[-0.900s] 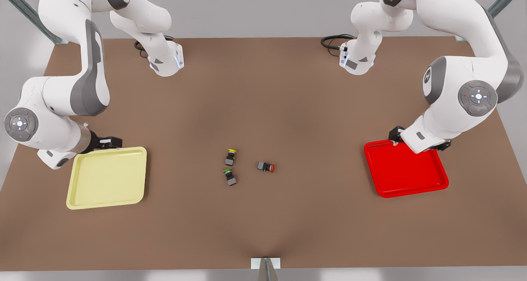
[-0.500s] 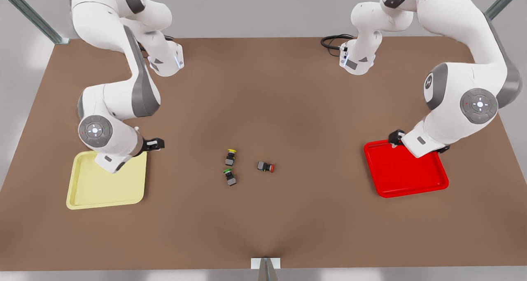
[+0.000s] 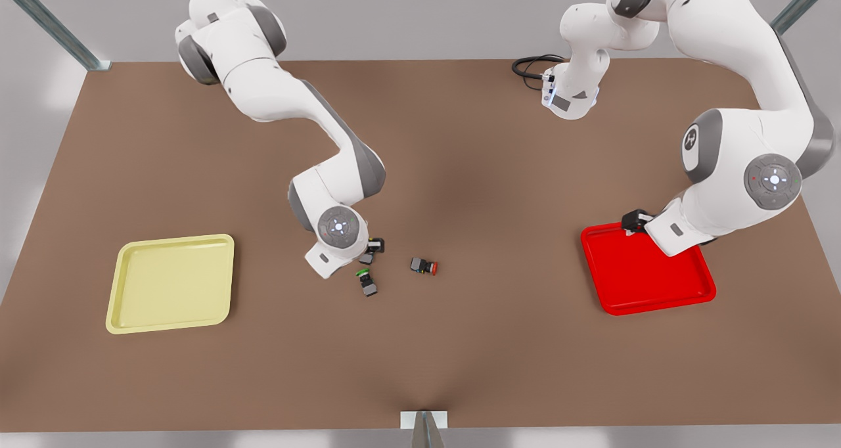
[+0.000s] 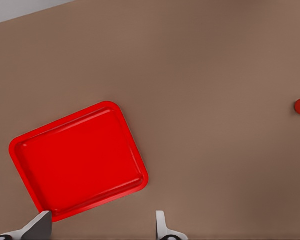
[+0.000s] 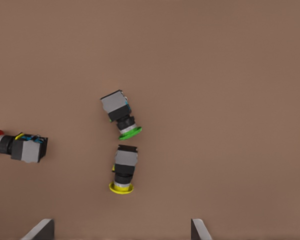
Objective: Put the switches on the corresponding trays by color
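On the table (image 3: pixel 460 356), yellow-capped switch (image 5: pixel 124 170), grey blocky body, lying sideways

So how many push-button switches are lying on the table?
3, clustered mid-table: yellow-capped switch beneath the right gripper, green-capped switch right beside it, red-capped switch toward the red tray.

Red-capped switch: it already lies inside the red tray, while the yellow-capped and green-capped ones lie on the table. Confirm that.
No. The front view shows the red-capped switch on the table, apart from the red tray. The yellow-capped switch and green-capped switch do lie on the table. The right gripper hovers open over them; the left gripper waits open above the tray's edge.
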Robot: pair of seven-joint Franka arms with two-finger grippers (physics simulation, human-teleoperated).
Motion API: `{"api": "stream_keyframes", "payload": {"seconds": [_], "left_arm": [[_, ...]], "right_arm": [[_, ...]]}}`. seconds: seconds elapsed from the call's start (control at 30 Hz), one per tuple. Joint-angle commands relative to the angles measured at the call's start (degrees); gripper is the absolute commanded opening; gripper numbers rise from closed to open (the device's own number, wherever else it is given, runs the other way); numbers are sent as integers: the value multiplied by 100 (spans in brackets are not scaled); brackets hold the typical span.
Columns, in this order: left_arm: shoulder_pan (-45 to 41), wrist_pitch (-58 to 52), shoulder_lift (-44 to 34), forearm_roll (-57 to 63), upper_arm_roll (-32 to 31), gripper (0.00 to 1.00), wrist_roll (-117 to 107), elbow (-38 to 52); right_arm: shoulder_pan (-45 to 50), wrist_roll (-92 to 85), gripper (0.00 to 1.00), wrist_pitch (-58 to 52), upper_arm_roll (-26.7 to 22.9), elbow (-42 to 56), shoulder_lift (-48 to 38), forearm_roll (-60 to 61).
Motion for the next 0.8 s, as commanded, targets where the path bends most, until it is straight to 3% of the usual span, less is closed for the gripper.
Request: {"api": "stream_keyframes", "payload": {"seconds": [0.0, 0.1, 0.27, 0.4, 0.5, 0.77], "left_arm": [[-3, 0, 9, -4, 0, 100, 21, 0], [5, -52, 35, -4, 0, 100, 74, 0], [-3, -79, 70, -4, 0, 100, 74, 0], [-47, 9, 264, -13, -9, 100, 66, 9], [-83, 9, 299, -22, -53, 100, 48, 0], [-91, 18, 404, -92, -53, 100, -5, 9]], "right_arm": [[9, 0, 100, 28, 8, 0, 14, 0], [123, 316, 100, 142, 0, -9, 49, 62], [467, 729, 100, 1267, -211, -518, 40, 114], [493, 580, 100, 3042, -264, -1995, -346, 88], [563, 712, 100, 3183, -545, -2373, -408, 545], [511, 729, 100, 3948, -563, -3120, -109, 536]]}}
